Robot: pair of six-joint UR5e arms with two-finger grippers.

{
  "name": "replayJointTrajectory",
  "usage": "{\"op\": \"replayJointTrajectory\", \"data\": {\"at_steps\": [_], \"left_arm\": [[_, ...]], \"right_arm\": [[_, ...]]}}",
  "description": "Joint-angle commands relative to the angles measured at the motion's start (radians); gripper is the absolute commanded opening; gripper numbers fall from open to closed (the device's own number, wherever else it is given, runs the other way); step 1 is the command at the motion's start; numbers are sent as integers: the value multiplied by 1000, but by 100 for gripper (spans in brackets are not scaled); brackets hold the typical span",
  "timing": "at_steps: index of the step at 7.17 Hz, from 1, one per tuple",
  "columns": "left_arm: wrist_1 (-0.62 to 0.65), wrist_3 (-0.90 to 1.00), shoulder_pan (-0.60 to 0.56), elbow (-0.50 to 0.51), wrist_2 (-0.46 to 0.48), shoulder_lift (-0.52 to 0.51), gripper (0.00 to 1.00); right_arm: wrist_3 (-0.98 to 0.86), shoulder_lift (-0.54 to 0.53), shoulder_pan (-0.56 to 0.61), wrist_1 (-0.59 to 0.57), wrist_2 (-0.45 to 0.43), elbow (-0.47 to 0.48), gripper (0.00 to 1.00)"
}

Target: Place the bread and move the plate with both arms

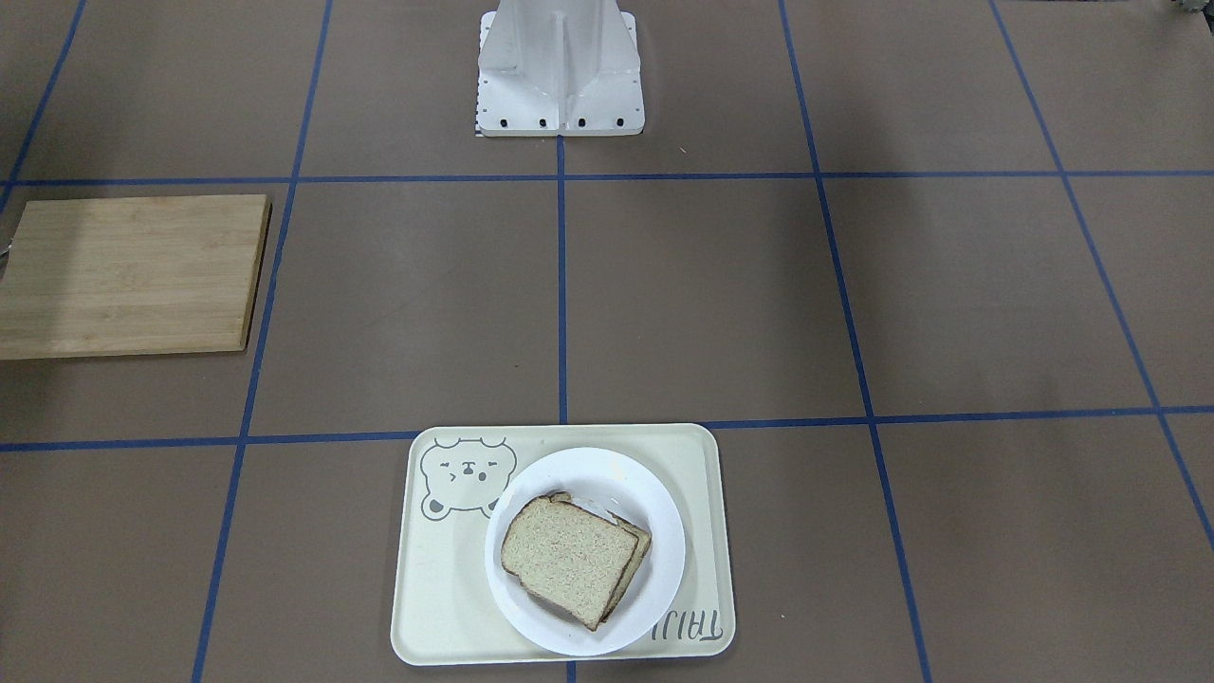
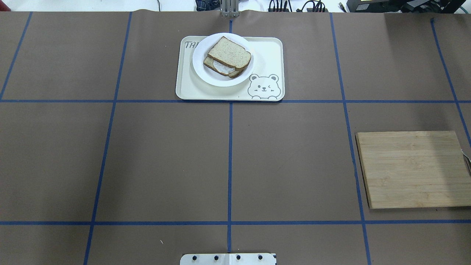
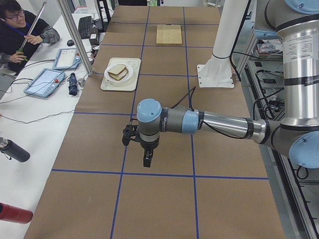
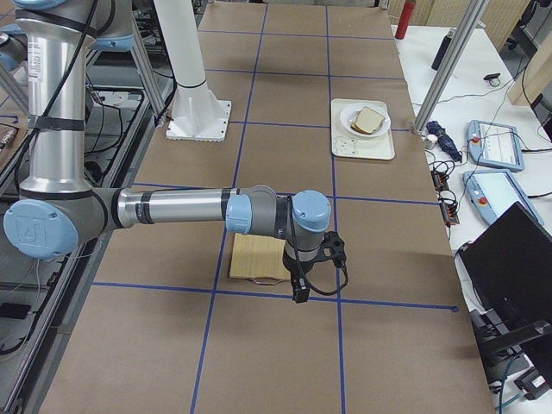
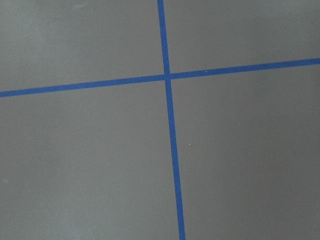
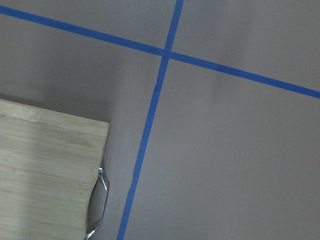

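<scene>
**A:** Item one, task status?

**B:** Bread: flat on top of an egg slice, both on the plate; plate on the tray. Judged: placing done, plate move likely done too. Nothing left that shows, unless the plate belongs elsewhere.

**A:** Grippers?

**B:** Left gripper: hangs above the table, nothing seen in it. Finger gap: cannot tell from the side view. Right gripper: same entry, cannot tell.

**A:** Goods, reckoned from the fingers?

**B:** Plate and bread: well apart from both sets of fingers, off toward the operators' side, roughly between the two. Board: just beside the right fingers, its metal handle nearest.

**A:** Edges, room?

**B:** Plate rim: hard against the tray's operator-side lip, possibly riding it; more tray margin toward the bear. Tray: near the table edge. A wide stretch of table lies between fingers and tray. The board is the one thing near the right arm.
</scene>
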Motion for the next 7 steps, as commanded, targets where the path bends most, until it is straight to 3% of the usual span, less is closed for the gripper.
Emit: {"op": "replayJointTrajectory", "data": {"at_steps": [1,4,7], "left_arm": [[2,-3,-2,6,1,18,99],[2,0,-8,-30,2,27,99],[2,0,-17,-90,2,106,99]], "right_arm": [[-2,-4,0,0,2,9,100],[6,-15,0,0,2,9,100],[9,-17,0,-1,-2,8,100]]}}
